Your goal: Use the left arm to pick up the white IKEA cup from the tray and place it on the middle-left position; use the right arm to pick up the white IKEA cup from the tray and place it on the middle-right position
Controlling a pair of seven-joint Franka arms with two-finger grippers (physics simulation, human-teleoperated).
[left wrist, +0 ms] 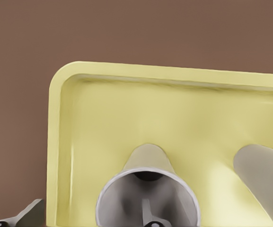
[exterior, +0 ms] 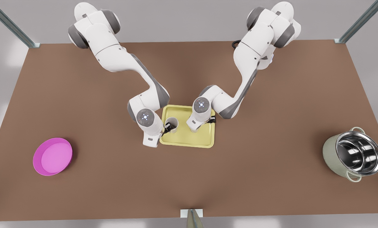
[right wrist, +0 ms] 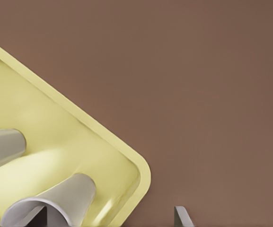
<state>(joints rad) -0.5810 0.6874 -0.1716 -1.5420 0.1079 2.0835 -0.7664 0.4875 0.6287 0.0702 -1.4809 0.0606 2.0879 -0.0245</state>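
White cups stand upright on the pale yellow tray (exterior: pixel 204 141) at the middle of my brown worktop (exterior: pixel 189 177). The left cup (exterior: pixel 172 124) sits near the tray's edge at the front view's left; my left jaws (exterior: pixel 167 128) straddle its rim, one finger (left wrist: pixel 151 223) inside, one finger (left wrist: pixel 25 215) outside, not visibly clamped. The right cup (right wrist: pixel 56 201) is under my right wrist; my right jaws (right wrist: pixel 110 218) straddle its wall, apart. Well off sit a magenta plate (exterior: pixel 52 156) and a steel-lined pot (exterior: pixel 353 153).
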